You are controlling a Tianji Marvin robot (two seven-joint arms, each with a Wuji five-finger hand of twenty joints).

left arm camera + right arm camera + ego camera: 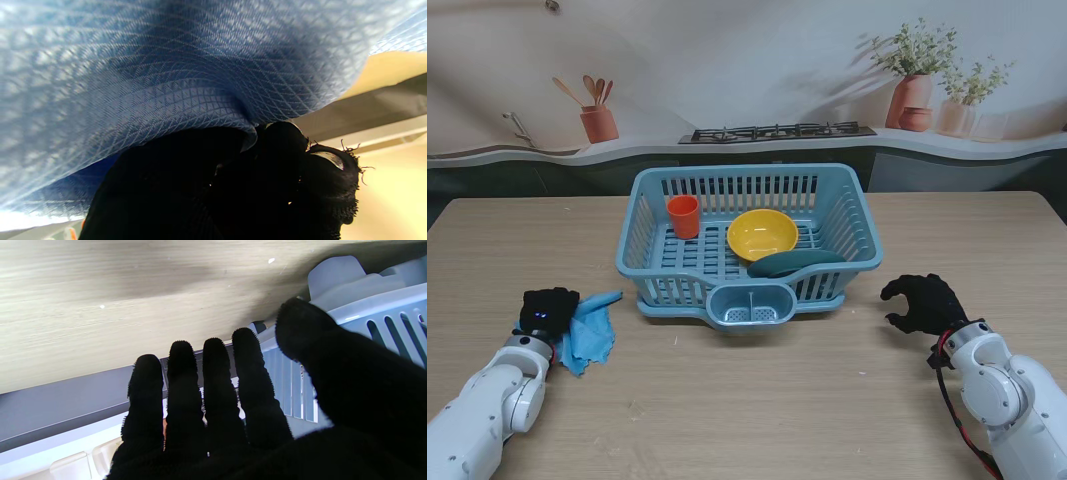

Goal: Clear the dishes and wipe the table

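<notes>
Dishes cleared: orange cup [683, 215], yellow bowl [762, 234], dark plate [795, 263] inside blue rack [857, 215], frame centre. Left hand [548, 309] grips blue cloth [592, 335], lower left; wiping outstanding. Right hand [924, 303] empty, fingers spread, lower right.

Stand view: bright, even, sharp, with soft shadows beneath the basket [749, 235]. Left wrist view: cloth [166, 83] blurred by closeness, hand [227, 186] underexposed. Right wrist view: surface [133, 306] streaked with wood grain, fingers [213, 380] silhouetted black.

Kitchen-scene backdrop [767, 90] behind wooden table [757, 400]
</notes>
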